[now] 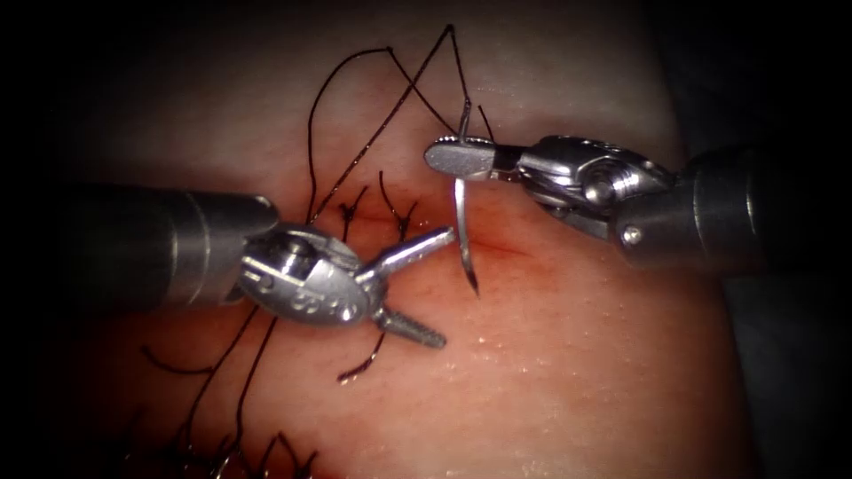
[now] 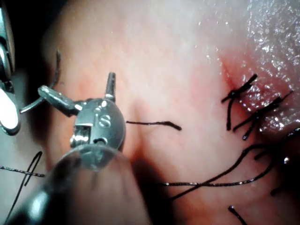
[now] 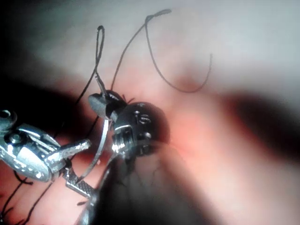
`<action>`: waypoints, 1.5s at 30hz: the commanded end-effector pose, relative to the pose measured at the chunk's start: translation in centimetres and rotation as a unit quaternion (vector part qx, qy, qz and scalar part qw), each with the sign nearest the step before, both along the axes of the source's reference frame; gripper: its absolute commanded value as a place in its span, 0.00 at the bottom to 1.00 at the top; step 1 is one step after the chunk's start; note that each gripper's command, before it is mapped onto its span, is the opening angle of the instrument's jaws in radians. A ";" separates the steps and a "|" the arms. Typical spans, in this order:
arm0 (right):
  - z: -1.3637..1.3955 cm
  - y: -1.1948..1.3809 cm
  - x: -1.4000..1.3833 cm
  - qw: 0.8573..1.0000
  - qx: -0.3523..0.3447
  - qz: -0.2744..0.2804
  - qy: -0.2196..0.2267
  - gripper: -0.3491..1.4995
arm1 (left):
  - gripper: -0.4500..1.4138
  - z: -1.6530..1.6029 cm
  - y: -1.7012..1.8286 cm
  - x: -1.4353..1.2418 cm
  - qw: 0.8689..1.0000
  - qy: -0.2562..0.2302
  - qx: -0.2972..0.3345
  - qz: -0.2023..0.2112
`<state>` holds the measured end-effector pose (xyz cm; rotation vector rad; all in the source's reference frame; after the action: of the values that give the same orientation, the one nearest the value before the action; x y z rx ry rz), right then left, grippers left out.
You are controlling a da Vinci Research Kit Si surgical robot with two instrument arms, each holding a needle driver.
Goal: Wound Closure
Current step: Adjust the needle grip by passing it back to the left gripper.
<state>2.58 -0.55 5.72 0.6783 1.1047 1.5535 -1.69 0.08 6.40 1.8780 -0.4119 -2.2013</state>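
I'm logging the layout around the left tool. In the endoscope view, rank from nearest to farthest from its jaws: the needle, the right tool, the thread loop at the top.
1. Needle: just right of the left tool.
2. Right tool: up and right, holding the needle.
3. Thread loop: at the top.

Needle point(image 1: 461, 213): curved steel, near-vertical, clamped near its swaged end in right tool point(image 1: 461, 159), tip down, in the air above the tissue point(image 1: 568, 355) by the cut point(image 1: 497, 248). Dark thread point(image 1: 355, 98) loops above. Left tool point(image 1: 424, 286) spread wide, holding nothing.
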 end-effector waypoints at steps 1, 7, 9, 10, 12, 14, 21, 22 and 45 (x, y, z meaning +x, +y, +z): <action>0.04 -0.04 0.07 1.000 0.005 0.004 0.000 0.00 | 0.65 0.06 0.04 -0.07 1.000 -0.002 -0.003 -0.009; 0.04 -0.08 0.08 1.000 0.003 0.006 -0.003 0.00 | 0.48 0.02 0.11 -0.13 0.999 -0.005 -0.005 -0.049; 0.04 -0.08 0.09 1.000 0.004 0.010 -0.007 0.00 | 0.43 0.01 0.11 -0.16 0.999 -0.002 -0.006 -0.051; 0.04 -0.07 0.09 1.000 0.004 0.012 -0.010 0.00 | 0.38 0.00 0.10 -0.17 0.999 -0.002 -0.006 -0.051; 0.04 -0.07 0.10 1.000 0.004 0.019 -0.019 0.00 | 0.36 0.02 0.07 -0.23 0.999 0.002 -0.008 -0.054; 0.04 -0.07 0.10 0.999 0.007 0.022 -0.029 0.00 | 0.34 0.02 0.07 -0.24 0.998 0.003 -0.009 -0.055; 0.03 -0.10 0.10 0.999 0.013 0.013 -0.042 0.00 | 0.00 0.00 0.09 -0.23 0.997 0.029 -0.026 -0.068; 0.03 -0.11 0.10 0.999 0.013 0.010 -0.041 0.00 | 0.00 -0.01 0.10 -0.22 0.996 0.035 -0.034 -0.069; -0.01 -0.15 -0.03 0.998 0.020 -0.051 0.024 0.79 | 0.00 -0.11 0.04 -0.11 0.986 0.083 -0.125 -0.069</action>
<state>2.48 -0.70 5.66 0.8078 1.0515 1.4903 -1.76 0.11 6.24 1.5343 -0.7847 -2.2502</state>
